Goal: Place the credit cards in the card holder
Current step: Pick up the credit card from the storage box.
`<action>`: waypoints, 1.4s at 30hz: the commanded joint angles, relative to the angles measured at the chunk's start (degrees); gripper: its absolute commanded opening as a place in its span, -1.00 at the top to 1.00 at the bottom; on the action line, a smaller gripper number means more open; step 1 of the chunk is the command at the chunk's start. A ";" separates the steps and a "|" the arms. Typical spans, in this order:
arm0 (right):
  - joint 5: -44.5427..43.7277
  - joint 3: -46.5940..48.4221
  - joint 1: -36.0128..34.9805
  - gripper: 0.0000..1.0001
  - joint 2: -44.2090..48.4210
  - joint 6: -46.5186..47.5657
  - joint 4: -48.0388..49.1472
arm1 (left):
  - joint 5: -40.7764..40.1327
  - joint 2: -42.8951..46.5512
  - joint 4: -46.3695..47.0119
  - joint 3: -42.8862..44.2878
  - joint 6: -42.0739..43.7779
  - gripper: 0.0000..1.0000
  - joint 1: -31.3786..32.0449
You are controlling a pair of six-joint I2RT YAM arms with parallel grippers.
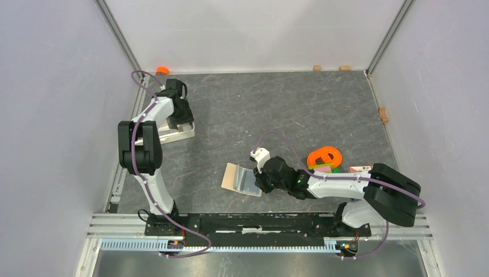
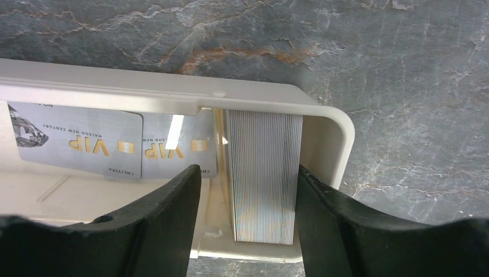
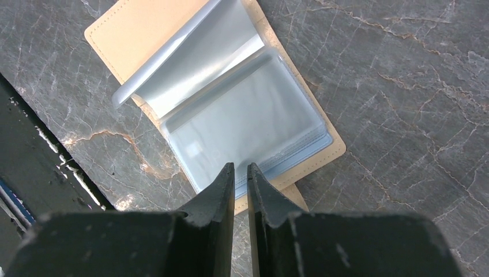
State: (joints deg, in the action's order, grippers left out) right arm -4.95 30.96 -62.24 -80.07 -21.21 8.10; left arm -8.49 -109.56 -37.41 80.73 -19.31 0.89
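The card holder [image 1: 235, 176] lies open on the dark table, beige-tan with blue-grey see-through pockets [image 3: 248, 121]. My right gripper [image 3: 241, 170] is shut to a thin slit with nothing visible between its fingers, and its tips sit over the holder's near edge; it also shows in the top view [image 1: 260, 180]. My left gripper [image 2: 247, 173] is open inside the white tray [image 2: 326, 124] and straddles a thick stack of cards [image 2: 262, 179] standing on edge. Its right finger [image 2: 323, 213] is against the stack. Two grey VIP cards [image 2: 75, 144] lie flat in the tray.
The tray [image 1: 185, 136] sits at the far left by the wall. An orange ring-shaped toy [image 1: 324, 156], coloured bricks [image 1: 323, 168] and a pale piece with reddish print [image 1: 360, 169] lie to the right of the holder. Small wooden blocks [image 1: 383, 114] line the edges.
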 commanded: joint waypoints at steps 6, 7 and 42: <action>0.05 0.51 -0.16 0.63 1.70 -0.45 1.35 | -6.54 3.01 -0.65 1.28 1.99 -0.20 -0.45; 0.12 0.63 -0.16 0.64 1.67 -0.45 1.34 | -6.54 3.40 -0.64 1.22 2.00 -0.20 -0.45; 0.47 1.05 -0.16 0.64 0.74 -0.71 1.30 | -5.18 6.61 -0.64 0.67 2.01 0.71 -0.45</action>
State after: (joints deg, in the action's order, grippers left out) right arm -4.91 30.96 -62.24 -79.77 -21.43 8.10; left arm -12.86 -105.25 -37.78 80.73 -19.27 0.93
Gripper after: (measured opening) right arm 0.182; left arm 0.192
